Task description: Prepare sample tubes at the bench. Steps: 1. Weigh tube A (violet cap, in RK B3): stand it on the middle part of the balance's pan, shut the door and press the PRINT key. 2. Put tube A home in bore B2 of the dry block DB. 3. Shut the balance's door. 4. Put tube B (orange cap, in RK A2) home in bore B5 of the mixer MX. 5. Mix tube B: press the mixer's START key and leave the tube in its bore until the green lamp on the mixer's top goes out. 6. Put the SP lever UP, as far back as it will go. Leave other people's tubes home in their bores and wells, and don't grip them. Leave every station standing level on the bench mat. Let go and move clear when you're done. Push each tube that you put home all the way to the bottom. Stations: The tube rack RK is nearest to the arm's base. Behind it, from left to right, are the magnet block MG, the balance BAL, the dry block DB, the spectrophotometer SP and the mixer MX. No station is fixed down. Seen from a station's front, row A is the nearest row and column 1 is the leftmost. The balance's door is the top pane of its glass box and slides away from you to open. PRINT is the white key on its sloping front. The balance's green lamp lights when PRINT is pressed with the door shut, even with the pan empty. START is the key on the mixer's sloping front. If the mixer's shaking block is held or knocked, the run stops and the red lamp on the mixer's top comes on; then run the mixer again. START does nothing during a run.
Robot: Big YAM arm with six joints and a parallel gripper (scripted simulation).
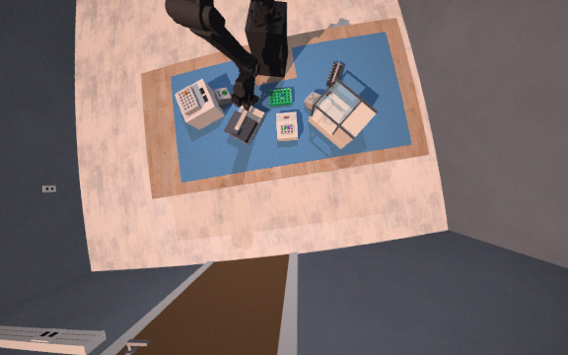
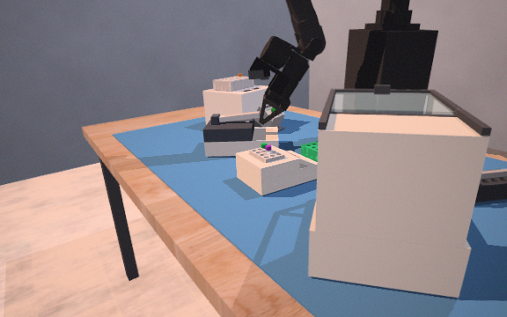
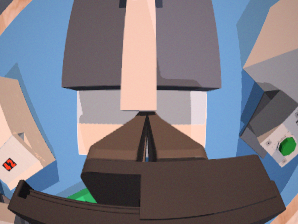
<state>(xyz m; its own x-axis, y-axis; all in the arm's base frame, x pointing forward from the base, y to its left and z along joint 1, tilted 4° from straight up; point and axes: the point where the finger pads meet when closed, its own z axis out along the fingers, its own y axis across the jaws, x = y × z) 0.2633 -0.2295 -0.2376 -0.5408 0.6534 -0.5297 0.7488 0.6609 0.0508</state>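
My gripper [image 1: 246, 107] [image 2: 262, 122] [image 3: 147, 113] is shut and empty, its tips at the arm-side end of the spectrophotometer's pale lever [image 1: 241, 120] [image 2: 238, 117] [image 3: 139, 60]. The lever lies nearly level over the dark top of the spectrophotometer [image 1: 232, 125] [image 2: 229, 132] [image 3: 95, 55]. Contact is hard to tell. The violet-capped tube [image 1: 288, 127] [image 2: 268, 147] stands in the dry block [image 1: 280, 119] [image 2: 249, 173] [image 3: 17, 112]. The orange-capped tube [image 1: 185, 93] [image 2: 239, 75] stands in the mixer [image 1: 206, 117] [image 2: 218, 103] [image 3: 280, 45]. Neither mixer lamp looks lit. The balance [image 1: 363, 118] [image 2: 394, 185] has its glass door [image 1: 347, 93] [image 2: 381, 103] apparently shut.
The green rack [image 1: 273, 103] [image 2: 309, 151] [image 3: 82, 195] is beside the gripper, toward the balance. The dark magnet block [image 1: 334, 73] [image 2: 500, 190] is beyond the balance. The mixer's front with its green key [image 1: 224, 93] [image 3: 287, 146] is close on the gripper's other side. A green-capped tube [image 2: 263, 144] is in the dry block.
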